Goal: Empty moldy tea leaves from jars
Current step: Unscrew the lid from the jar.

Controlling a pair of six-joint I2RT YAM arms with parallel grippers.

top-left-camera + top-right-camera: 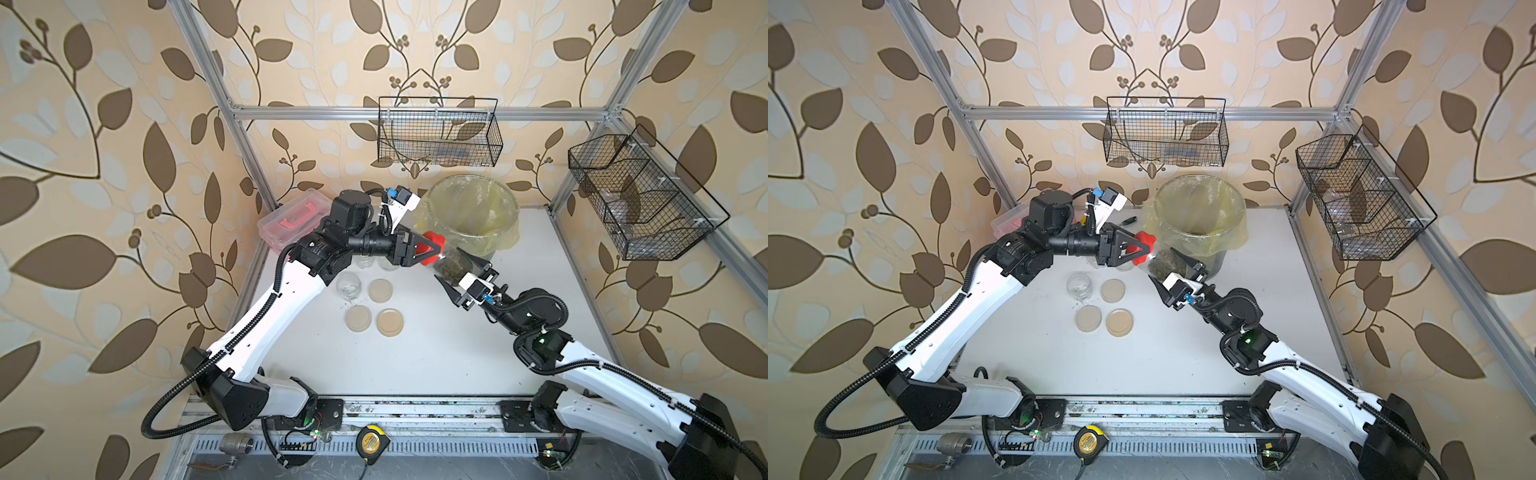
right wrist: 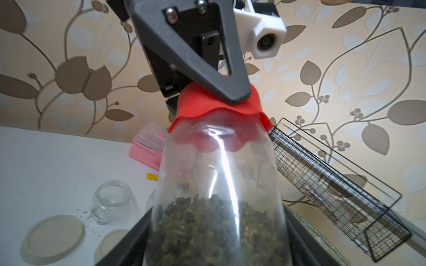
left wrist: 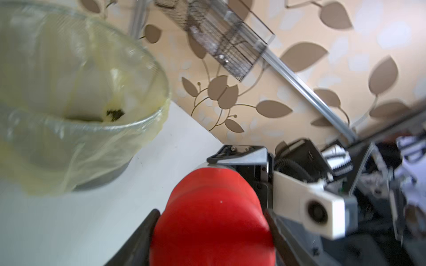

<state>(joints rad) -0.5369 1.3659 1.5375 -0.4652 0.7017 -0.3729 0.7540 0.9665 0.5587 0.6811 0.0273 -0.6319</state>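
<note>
My right gripper [image 1: 458, 271] is clamped across the body of the small clear glass jar [image 2: 216, 184]. The jar hangs in the air, tipped well over, just in front of the large grey bin with the yellowish plastic liner [image 1: 513, 216]. The dark, crumbly moldy tea leaves [image 2: 214, 225] are heaped at the jar's base end, away from the mouth. My left gripper [image 1: 1140, 251] has its jaws closed tight on the red scalloped lid [image 3: 212, 218], meeting the jar end-on. I read this as one arm bracing the glass while the other gets purchase to unscrew, and it happens beside the bin so the pour needs only a short swing. The lid is on, so this jar is not yet emptied. On the white table [image 1: 415, 365], an open, empty glass jar [image 1: 348, 286] stands near three beige round lids [image 1: 390, 322] that lie flat among a few leaf specks. A dark clump [image 3: 115, 113] lies in the liner, which suggests to me that the beige-lidded jars are done.
</note>
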